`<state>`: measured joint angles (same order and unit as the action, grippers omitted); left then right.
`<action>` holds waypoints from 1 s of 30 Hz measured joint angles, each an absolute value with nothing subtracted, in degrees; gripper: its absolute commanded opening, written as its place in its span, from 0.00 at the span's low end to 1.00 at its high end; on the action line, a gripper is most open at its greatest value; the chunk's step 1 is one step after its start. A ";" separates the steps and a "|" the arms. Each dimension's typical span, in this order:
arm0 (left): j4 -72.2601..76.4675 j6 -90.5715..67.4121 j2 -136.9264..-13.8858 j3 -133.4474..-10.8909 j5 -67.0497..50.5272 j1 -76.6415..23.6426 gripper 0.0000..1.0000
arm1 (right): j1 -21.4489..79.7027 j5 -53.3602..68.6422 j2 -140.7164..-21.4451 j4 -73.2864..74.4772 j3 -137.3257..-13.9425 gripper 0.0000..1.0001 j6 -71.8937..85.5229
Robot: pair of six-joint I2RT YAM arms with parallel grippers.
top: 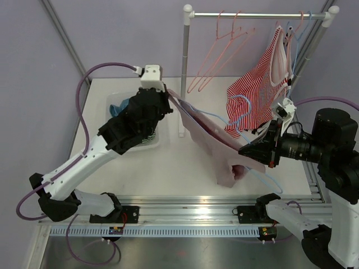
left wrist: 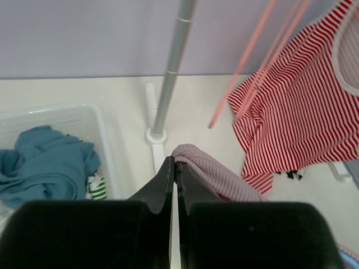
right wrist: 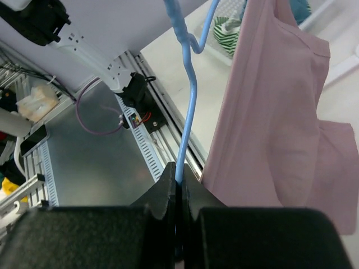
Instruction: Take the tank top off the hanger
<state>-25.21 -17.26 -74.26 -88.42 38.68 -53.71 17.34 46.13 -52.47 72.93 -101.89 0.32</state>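
From above, we see the pink tank top [top: 208, 139] stretched in the air over the bench [top: 162, 171] between the two arms. The left end effector [top: 168, 100] pinches one end of it, and the right end effector [top: 247, 150] clamps the blue hanger [top: 235, 120], whose wire runs along the cloth's upper edge. Behind them a red striped garment [top: 255, 92] hangs on the rack [top: 185, 73]. In the left wrist view the fingers are closed tight on a fold of ribbed pink fabric, with a white bin [left wrist: 106, 140] holding teal cloth [left wrist: 45, 165] to the left. In the right wrist view the fingers are shut on the hanger's thin blue wire, and the tank top hangs just beside it. We cannot tell whether it is still threaded on.
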 measured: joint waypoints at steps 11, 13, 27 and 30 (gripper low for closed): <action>-25.10 -22.72 -63.70 -80.27 20.47 -47.70 0.00 | 19.18 47.53 -40.10 44.01 -79.29 0.00 4.43; -21.61 -22.31 -60.82 -75.70 11.31 -48.21 0.00 | 19.20 47.03 -36.01 30.83 -70.87 0.00 10.70; -17.98 -18.35 -53.63 -57.56 3.62 -59.51 0.00 | 19.38 17.30 -39.77 -9.72 -60.29 0.00 28.27; -18.81 -19.11 -53.67 -57.10 6.90 -59.51 0.00 | 19.40 10.20 -30.83 -21.47 -48.14 0.00 27.75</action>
<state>-18.81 -19.11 -53.67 -57.10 6.90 -59.51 19.40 10.20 -30.83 -21.47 -48.14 27.75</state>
